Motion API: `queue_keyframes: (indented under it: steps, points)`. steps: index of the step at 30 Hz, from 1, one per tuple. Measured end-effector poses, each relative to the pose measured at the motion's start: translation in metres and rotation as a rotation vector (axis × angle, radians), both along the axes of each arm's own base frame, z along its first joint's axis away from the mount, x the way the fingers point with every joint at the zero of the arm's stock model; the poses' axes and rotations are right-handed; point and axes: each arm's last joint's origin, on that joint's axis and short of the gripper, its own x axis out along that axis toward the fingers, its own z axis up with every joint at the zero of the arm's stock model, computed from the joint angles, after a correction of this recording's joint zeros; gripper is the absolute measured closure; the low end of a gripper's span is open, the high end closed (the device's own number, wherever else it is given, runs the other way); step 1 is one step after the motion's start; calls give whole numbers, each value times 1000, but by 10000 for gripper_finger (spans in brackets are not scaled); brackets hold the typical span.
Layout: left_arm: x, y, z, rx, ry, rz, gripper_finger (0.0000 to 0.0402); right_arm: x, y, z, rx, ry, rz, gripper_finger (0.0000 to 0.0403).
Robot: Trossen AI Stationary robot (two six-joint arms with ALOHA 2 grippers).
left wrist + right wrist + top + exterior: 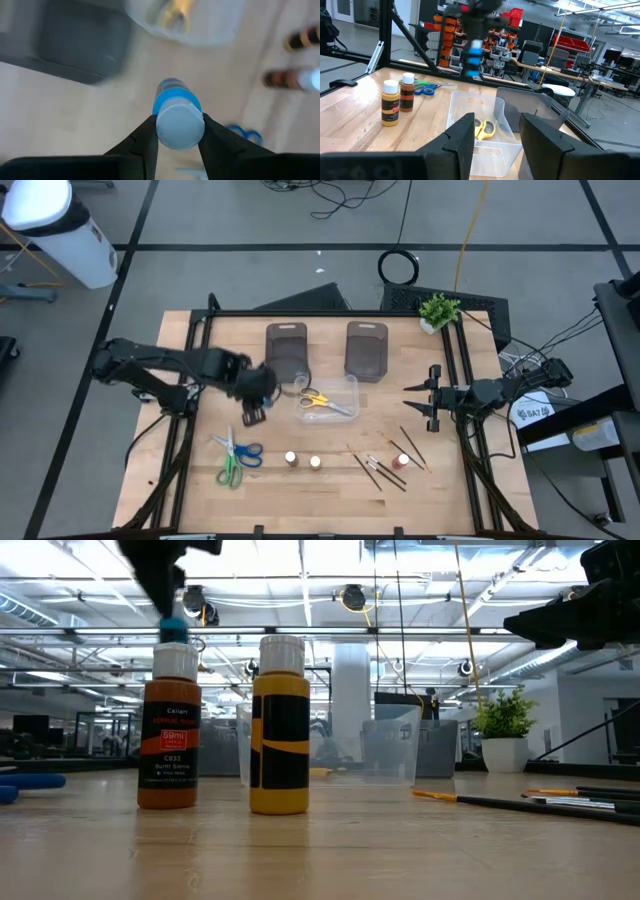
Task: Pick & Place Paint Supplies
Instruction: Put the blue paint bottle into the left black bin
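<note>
My left gripper (253, 406) hangs over the table between the scissors and the clear box, shut on a small paint bottle (173, 102) with a blue body and a pale cap. The right wrist view shows this bottle (475, 55) blurred, above the clear plastic box (345, 385). Yellow-handled scissors (318, 401) lie in the box. Two more bottles, brown (168, 730) and yellow (280, 730), stand upright on the table. Green and blue scissors (236, 455) lie flat near them. My right gripper (412, 402) waits open at the right, pointing level toward the box. My left gripper pinches the bottle's pale cap (180, 125) between its two fingers (146, 136), one on each side. The fingers come from above, pointing steeply down. The bottle hangs below them, its blue body lowermost, lifted clear of the table.
Two dark grey trays (287, 345) (366, 348) sit at the far side behind the box. A potted plant (438, 310) stands at the far right corner. Thin brushes (378, 470) and a red bottle (400, 462) with a pale cap lie near the front right.
</note>
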Motion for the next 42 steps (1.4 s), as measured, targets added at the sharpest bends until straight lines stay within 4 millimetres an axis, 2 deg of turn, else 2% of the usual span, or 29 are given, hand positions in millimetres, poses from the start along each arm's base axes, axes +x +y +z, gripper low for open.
queue_keyframes:
  steps: [5,10,15,21,27,32,42]
  points:
    - [-1,41,30,96,-67,39,279,0,0,0,0,0,0,261]
    - [-1,87,32,130,-101,91,279,0,0,0,0,0,0,261]
    - [9,131,17,108,-99,152,279,0,0,0,0,0,0,261]
    - [33,172,-23,57,-27,166,279,0,0,0,0,0,0,261]
    - [52,200,-56,9,-39,154,279,0,0,0,0,-1,0,261]
    - [53,213,-73,-1,10,203,279,0,0,0,0,0,0,261]
    - [27,231,-69,-37,66,302,279,0,0,0,0,0,0,261]
